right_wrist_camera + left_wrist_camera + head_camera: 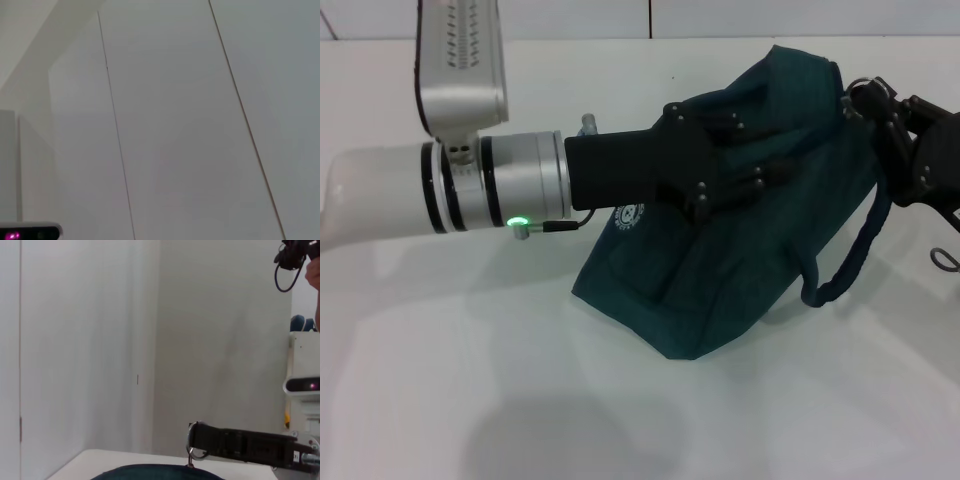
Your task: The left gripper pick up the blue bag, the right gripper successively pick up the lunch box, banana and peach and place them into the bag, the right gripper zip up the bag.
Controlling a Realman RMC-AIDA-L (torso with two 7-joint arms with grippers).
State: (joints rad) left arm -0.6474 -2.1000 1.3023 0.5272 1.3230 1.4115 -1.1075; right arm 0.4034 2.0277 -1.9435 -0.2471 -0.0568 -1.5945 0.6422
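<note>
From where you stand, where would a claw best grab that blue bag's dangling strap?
Probably at the low bend of the strap, coming from the robot's right. There it hangs free of the blue bag as an open loop above the table, with no claw in the way.

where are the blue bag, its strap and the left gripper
blue bag (720,290), head view, on its front fabric panel
strap (850,265), head view, on the loop hanging at the bag's right side
left gripper (745,180), head view, at its black fingers against the bag's top
</note>
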